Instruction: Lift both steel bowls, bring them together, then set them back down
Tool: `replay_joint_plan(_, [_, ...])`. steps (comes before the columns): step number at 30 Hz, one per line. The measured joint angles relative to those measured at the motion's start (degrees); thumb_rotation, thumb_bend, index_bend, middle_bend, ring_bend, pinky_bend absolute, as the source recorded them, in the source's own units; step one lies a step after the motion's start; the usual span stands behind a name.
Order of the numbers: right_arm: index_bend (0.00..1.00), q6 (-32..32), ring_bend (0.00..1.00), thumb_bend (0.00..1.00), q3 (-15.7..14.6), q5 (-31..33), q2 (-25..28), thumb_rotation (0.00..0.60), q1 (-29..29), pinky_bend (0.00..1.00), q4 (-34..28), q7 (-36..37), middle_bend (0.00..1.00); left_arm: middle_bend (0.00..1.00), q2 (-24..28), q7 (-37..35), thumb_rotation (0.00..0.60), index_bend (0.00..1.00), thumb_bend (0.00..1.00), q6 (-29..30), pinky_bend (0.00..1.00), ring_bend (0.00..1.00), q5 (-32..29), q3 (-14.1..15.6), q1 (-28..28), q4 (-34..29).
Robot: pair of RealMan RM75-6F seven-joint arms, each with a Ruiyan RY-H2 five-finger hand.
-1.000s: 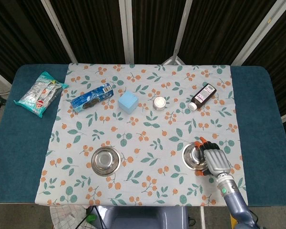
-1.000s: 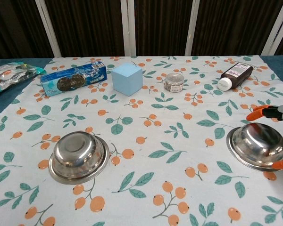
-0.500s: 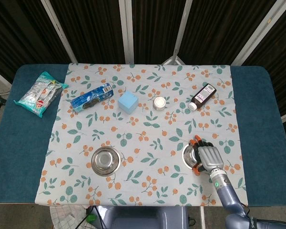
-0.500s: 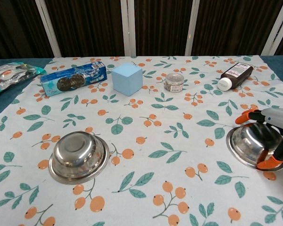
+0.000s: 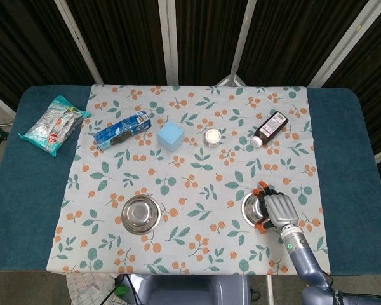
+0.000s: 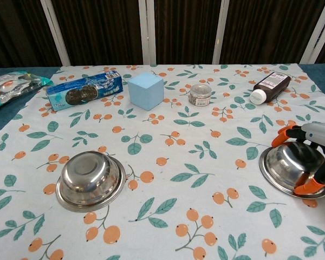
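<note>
Two steel bowls sit on the floral cloth. The left bowl (image 5: 141, 214) (image 6: 89, 179) stands alone with no hand near it. Over the right bowl (image 5: 251, 208) (image 6: 288, 165) lies my right hand (image 5: 278, 210) (image 6: 317, 135), palm down. Its orange-tipped fingers reach the far rim and the thumb meets the near rim, so it grips the bowl, which still rests on the cloth. Much of that bowl is hidden under the hand in the head view. Of my left hand only an orange fingertip shows, at the left edge of the head view.
Along the back of the cloth lie a blue biscuit pack (image 5: 122, 129) (image 6: 85, 90), a light blue cube (image 5: 171, 136) (image 6: 146, 91), a small jar (image 5: 212, 137) (image 6: 200, 94) and a brown bottle (image 5: 270, 128) (image 6: 270, 86). A snack bag (image 5: 54, 124) lies far left.
My right hand has shifted slightly left over the right bowl, and its fingers have come down around the rim. The left bowl has not moved.
</note>
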Motion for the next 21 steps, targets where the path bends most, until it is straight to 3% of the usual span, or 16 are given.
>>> replay_joint_plan(10, [0.36,0.98,0.34,0.06,-0.44,-3.68,0.02,0.6,-0.09,0.39,0.23,3.06,0.26,0.04,-0.25,0.45,0.6,0.12,0.17,-0.38,0.01,0.0,1.16,0.52,-0.33,-0.39])
replay_joint_plan(17, [0.36,2.71,0.34,0.06,0.04,-5.45,1.92,0.6,-0.15,0.39,-2.59,3.41,0.26,0.06,-0.97,1.27,0.6,0.12,0.17,-0.54,0.02,0.0,7.98,2.16,-1.5,-0.95])
replay_joint_plan(21, [0.36,3.76,0.34,0.06,0.19,-6.13,3.77,0.6,-0.23,0.39,-5.29,2.82,0.26,0.05,-0.99,5.54,0.6,0.12,0.08,-3.36,0.02,0.0,10.35,2.74,-3.46,-3.74])
